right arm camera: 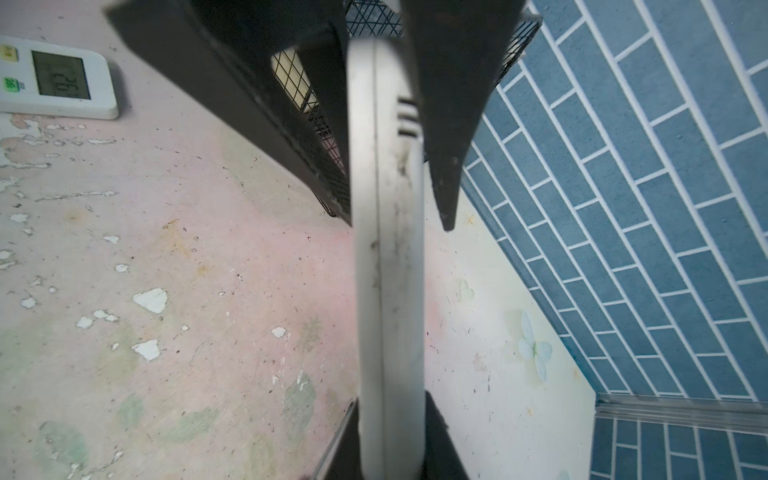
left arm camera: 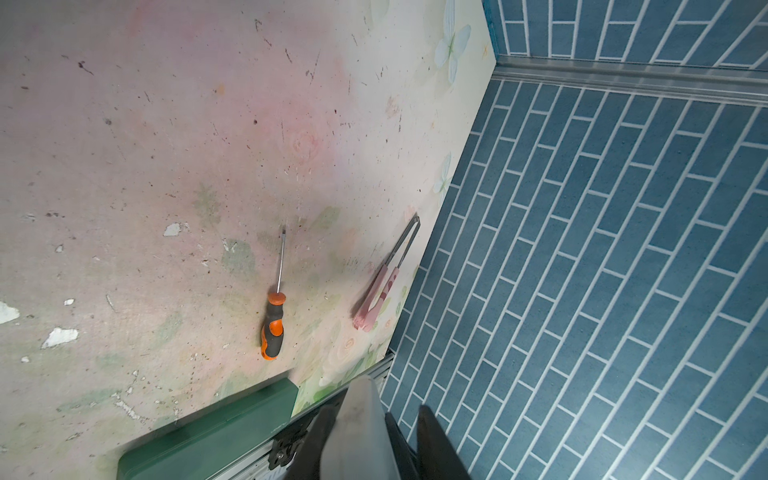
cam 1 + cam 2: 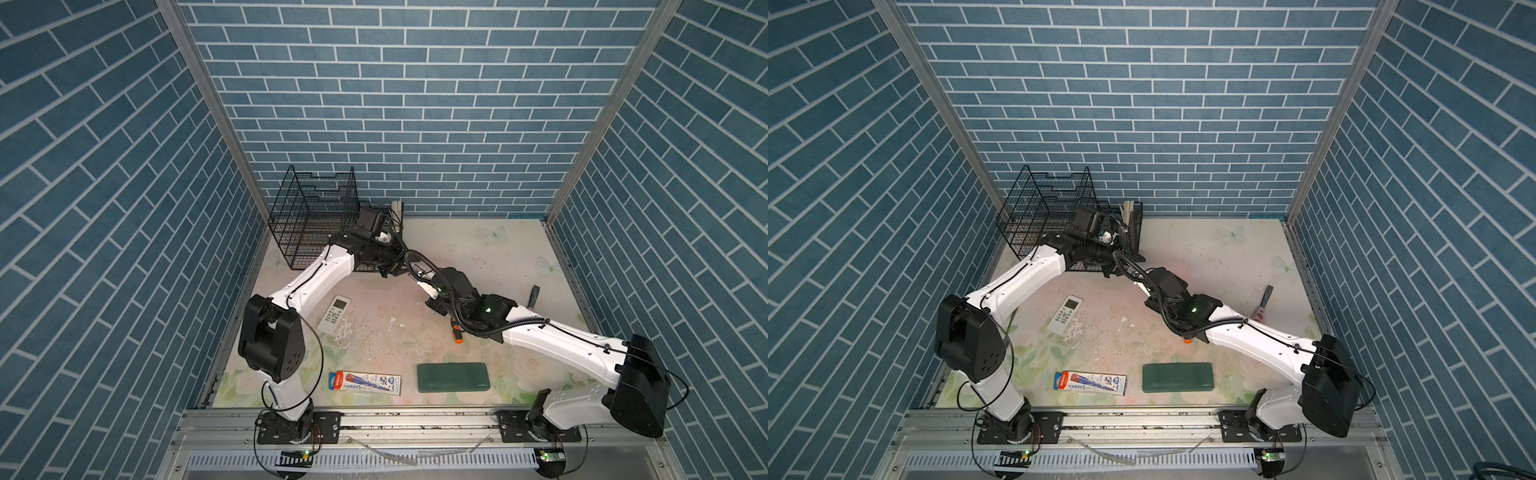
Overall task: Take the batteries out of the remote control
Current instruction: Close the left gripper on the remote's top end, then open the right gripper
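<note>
Midair, the right gripper clamps and the left closes on opposite ends of one grey remote control (image 1: 388, 270).

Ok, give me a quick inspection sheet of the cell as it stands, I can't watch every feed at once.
Surface: floral table, scuffed, with flaked patches.
Job's things: grey remote held off the table in the right gripper; batteries: nothing seen.
Clutter: white remote, screwdriver, pink-handled tool, green case, printed box, wire rack.
Grippers: left gripper closing and right gripper shut on opposite ends of the grey remote.
Cables: corrugated hose loops over the right wrist; thin cable hangs by the left arm.
Surroundings: blue brick-pattern walls, front rail.
</note>
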You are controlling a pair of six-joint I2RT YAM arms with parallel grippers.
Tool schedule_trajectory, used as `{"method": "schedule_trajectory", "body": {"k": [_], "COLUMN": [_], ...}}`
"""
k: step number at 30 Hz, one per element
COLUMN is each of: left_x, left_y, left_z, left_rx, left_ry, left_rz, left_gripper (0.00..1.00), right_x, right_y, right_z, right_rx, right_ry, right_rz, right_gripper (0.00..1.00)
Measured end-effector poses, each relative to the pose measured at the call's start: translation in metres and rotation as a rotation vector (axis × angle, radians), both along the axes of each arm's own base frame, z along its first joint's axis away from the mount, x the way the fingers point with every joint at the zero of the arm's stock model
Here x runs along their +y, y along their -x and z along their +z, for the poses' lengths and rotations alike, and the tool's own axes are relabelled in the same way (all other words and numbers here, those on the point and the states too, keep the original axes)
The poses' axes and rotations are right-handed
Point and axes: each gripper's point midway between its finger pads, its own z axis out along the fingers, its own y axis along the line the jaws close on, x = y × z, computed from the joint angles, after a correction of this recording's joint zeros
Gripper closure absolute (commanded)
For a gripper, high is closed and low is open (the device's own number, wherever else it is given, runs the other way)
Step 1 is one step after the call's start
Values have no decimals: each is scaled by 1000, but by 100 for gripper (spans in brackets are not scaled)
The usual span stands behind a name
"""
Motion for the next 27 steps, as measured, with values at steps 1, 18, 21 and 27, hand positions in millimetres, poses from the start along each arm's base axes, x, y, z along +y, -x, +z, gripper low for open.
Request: {"method": "schedule_trajectory", "body": {"k": [1,18,21,27], "left_x": [0,10,10,12], "left_y": [0,2,1,0], "left_z": [0,-4,-3,-3], "left_rx": [3,53,53,43], "left_ry": [1,10,19,36], "left_rz": [2,56,65,76], "left_gripper": [71,98,100,100], "right_x": [0,4,4,6], "right_y": [0,-5,-6,-8], "right_z": [0,-3,-2,-3], "right_rx": [-5,-97,-108,-124], "right_ry": [5,63,67,58], "right_rz": [2,30,31,28], "right_gripper": [100,86,84,70]}}
